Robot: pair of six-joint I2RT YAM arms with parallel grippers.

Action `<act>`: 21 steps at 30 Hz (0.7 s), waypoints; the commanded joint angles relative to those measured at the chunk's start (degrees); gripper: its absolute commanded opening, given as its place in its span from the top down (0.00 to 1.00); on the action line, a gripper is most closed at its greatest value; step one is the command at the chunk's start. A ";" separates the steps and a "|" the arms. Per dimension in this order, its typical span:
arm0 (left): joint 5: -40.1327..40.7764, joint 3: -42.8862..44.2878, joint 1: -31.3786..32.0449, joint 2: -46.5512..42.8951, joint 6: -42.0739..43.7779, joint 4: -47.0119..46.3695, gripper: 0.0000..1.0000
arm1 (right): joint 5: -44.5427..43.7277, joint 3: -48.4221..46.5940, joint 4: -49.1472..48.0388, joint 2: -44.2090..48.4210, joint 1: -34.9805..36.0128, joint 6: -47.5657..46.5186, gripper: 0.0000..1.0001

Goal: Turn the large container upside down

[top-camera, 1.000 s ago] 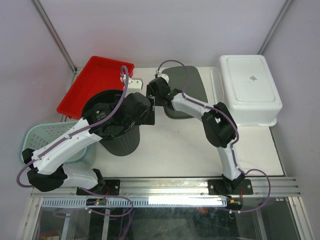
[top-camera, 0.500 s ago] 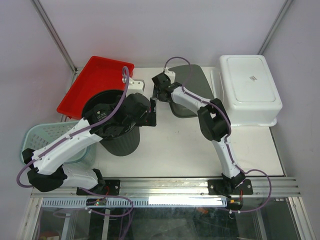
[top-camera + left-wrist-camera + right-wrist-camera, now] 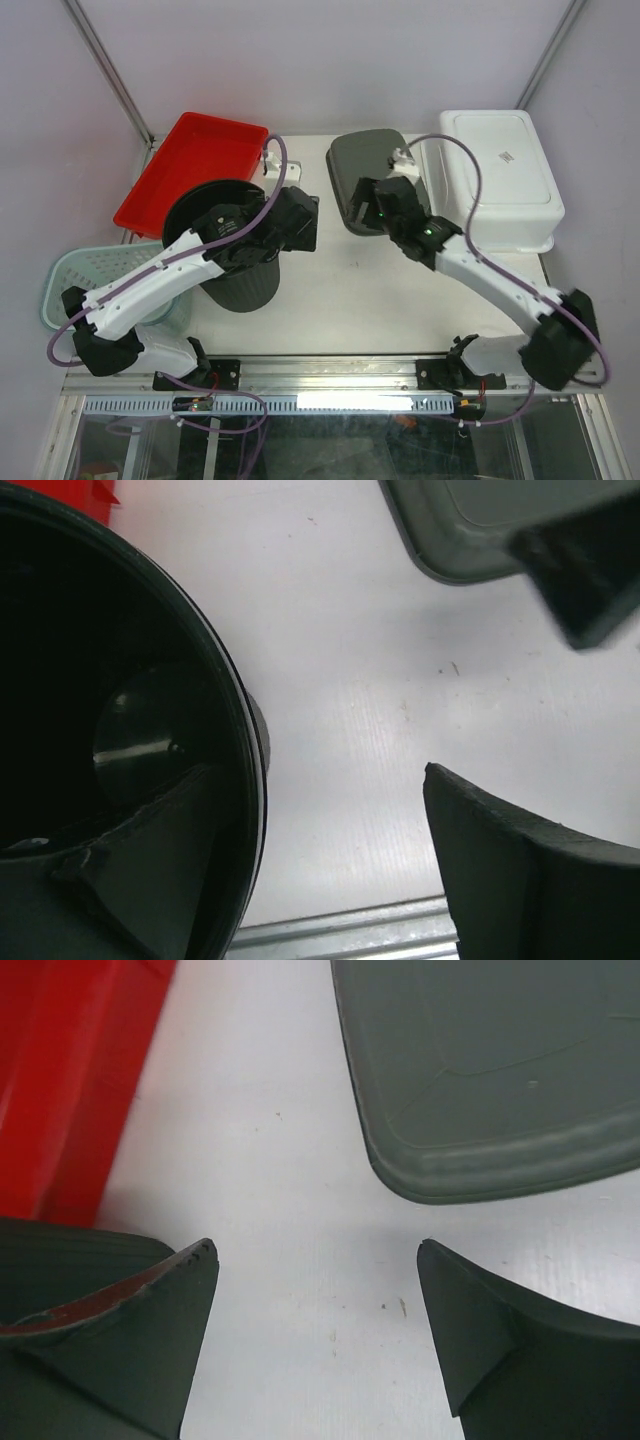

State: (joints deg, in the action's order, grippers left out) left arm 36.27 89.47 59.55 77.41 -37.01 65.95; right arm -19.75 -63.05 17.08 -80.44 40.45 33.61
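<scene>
Upright black bin, left claw astride rim (jaws apart)

The right hand, fingers spread, hangs over the white table near a red tray and a grey tray.

The dark round container is showing smooth, glossy plastic; the grey tray is looking matt, the white table smooth.
</scene>
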 commanded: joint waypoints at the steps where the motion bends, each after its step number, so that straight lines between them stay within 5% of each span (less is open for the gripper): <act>1: 4.00 0.62 -0.22 1.81 0.44 -1.75 0.24 | -6.06 8.50 -1.03 15.09 -0.43 2.43 0.15; 6: 4.23 -0.08 -0.20 2.85 1.34 -3.61 0.57 | -11.30 12.66 9.55 31.18 -0.67 4.79 0.14; 11: 2.09 -0.45 -0.14 5.84 3.40 -6.85 0.70 | -16.34 11.38 19.00 45.74 -0.80 6.22 0.14; 16: -3.59 1.31 -0.05 7.28 5.11 -10.41 1.00 | -19.50 6.27 24.23 52.94 -0.80 5.33 0.14; 21: -14.40 4.49 0.53 6.62 6.94 -16.63 1.00 | -20.50 0.84 28.65 53.76 -0.81 5.78 0.14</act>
State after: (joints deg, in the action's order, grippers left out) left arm 35.14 90.35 59.40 84.42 -31.00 57.74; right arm -37.15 -57.89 41.28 -26.55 39.83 38.09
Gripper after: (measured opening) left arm 0.066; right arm 0.857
